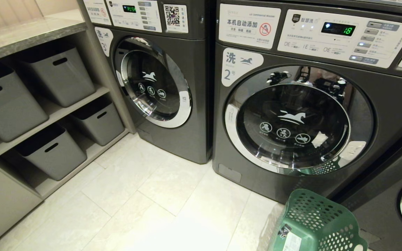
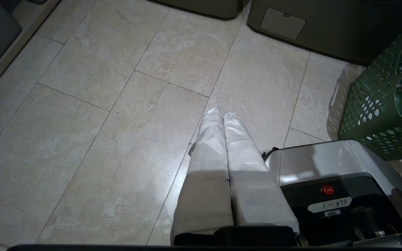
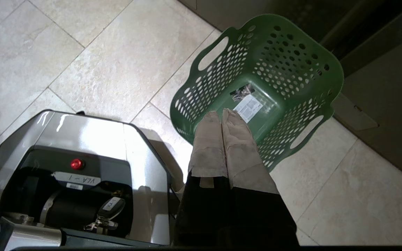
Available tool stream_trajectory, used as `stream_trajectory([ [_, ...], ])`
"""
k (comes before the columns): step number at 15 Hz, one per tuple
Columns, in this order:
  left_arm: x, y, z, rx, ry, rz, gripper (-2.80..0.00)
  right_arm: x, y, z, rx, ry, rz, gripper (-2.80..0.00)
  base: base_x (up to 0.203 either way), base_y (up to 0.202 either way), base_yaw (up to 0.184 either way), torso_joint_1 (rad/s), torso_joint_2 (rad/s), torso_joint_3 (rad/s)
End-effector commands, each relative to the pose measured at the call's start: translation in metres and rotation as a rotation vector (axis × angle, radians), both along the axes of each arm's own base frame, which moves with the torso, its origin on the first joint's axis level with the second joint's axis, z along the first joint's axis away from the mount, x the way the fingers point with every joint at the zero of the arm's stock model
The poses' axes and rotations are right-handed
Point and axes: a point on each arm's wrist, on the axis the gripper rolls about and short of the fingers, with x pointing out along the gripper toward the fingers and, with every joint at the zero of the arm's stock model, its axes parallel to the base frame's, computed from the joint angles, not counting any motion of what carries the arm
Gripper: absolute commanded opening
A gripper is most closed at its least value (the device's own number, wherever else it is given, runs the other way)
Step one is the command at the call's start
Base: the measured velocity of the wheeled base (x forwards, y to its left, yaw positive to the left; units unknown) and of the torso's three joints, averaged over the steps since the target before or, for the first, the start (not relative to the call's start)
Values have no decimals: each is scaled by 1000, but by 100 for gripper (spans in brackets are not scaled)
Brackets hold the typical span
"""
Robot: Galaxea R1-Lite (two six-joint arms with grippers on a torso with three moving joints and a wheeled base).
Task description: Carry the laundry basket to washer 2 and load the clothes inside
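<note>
Laundry basket before washer 2

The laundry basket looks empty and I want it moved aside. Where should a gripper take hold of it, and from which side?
Probably at one of the cut-out handles in the laundry basket, coming from above. It stands upright on the floor tiles with its mouth open, so the thin rim strip over each slot is reachable. The right gripper hangs shut over the near rim; it would need to open first.

The laundry basket is set on the floor before washer 2, just beyond the right gripper, with the robot's base beside it.
</note>
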Motion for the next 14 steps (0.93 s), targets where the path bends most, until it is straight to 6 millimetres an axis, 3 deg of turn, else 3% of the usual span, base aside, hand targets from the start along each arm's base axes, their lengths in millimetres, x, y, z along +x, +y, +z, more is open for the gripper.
stream_trajectory([
  [1,0,0,0,1,1,0,-280,-23,0,-2,-7,-166,-16,-280,0,0,0,0,0,0],
  [3,0,0,0,1,1,-1,-280,-25,-1,-13,-22,-146,-95,-280,0,0,0,0,0,0],
  [8,0,0,0,1,1,-1,-280,-38,-2,-16,-22,-389,-107,-280,0,0,0,0,0,0],
  [14,0,0,0,1,1,-1,-280,-37,-2,-17,47,-414,-125,-280,0,0,0,0,0,0],
])
